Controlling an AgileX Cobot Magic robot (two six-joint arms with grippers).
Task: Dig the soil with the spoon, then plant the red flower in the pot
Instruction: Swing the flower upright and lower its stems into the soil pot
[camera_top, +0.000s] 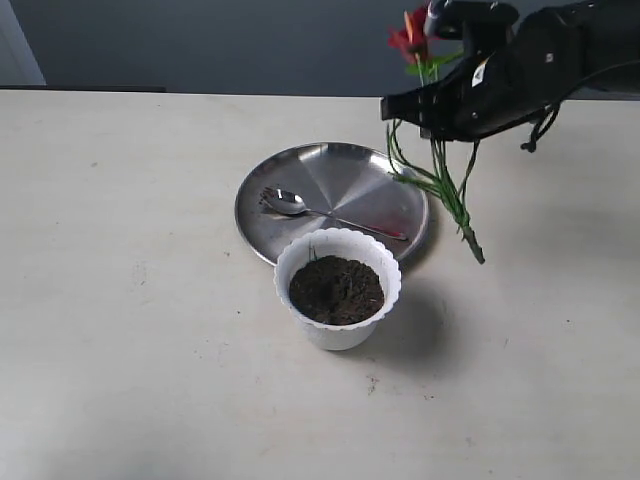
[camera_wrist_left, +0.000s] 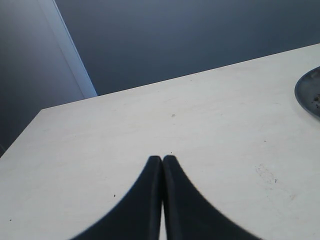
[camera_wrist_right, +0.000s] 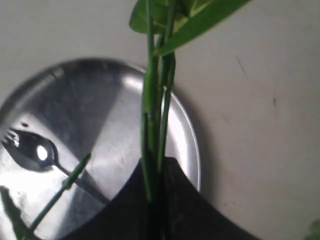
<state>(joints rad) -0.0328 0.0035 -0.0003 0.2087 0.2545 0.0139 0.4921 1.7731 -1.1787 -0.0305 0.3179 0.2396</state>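
red petals top the flower (camera_top: 413, 38) your right gripper (camera_top: 400, 108) holds in the air, its jaws pinching the green stems, which hang below them past the plate (camera_top: 300, 180) rim. under and beside those jaws the spoon (camera_top: 290, 204) lies on the plate. the pot (camera_top: 338, 290) of soil (camera_top: 336, 288) stands nearer, touching the plate. your left gripper (camera_wrist_left: 162, 159) hovers over bare surface (camera_wrist_left: 210, 125), jaws pressed together.

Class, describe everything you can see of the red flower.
The red flower looks artificial: glossy red petals with orange spikes on top, thin green stems and grass-like leaves below. It hangs in the air, tilted, stem ends down, above the table to the right of the plate. The right claw is shut on its stems; nothing else touches it.
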